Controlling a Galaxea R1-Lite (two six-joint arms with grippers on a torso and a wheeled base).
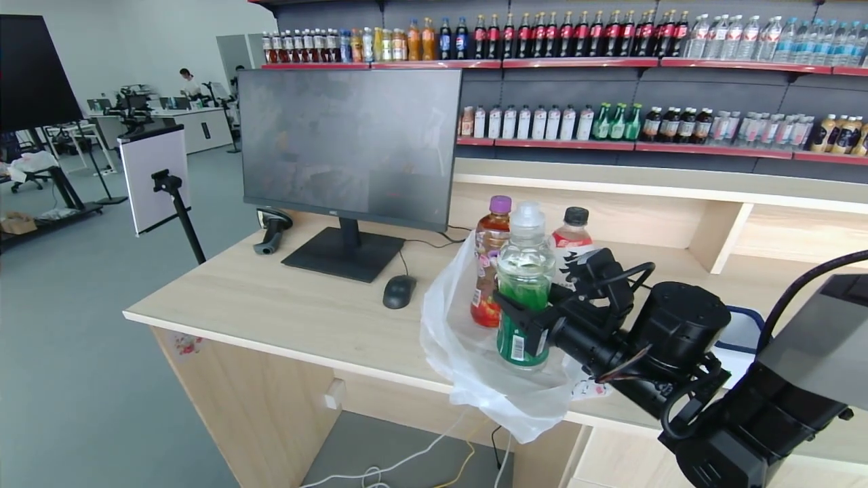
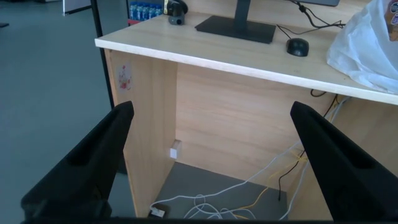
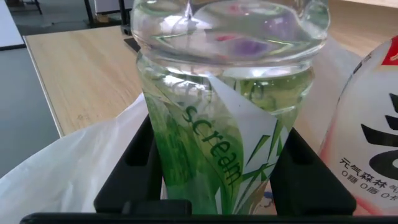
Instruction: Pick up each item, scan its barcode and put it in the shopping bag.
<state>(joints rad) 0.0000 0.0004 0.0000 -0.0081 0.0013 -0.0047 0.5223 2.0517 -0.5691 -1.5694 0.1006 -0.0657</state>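
left gripper (image 2: 210,163) spread wide, empty, low by desk (image 2: 205,59). right gripper (image 1: 523,317) clamped on green bottle (image 1: 524,274), upright at shopping bag (image 1: 461,352) mouth; prob. bagging. 2 bottles (image 1: 491,261) just behind, unclear if bagged. scanner (image 1: 272,230) beyond.

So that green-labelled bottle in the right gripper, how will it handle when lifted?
Likely heavy for its size: the green-labelled bottle looks nearly full of liquid. Its smooth, round plastic body may slip or twist in the right gripper. Tall and narrow, it could tip if set on the crumpled bag.
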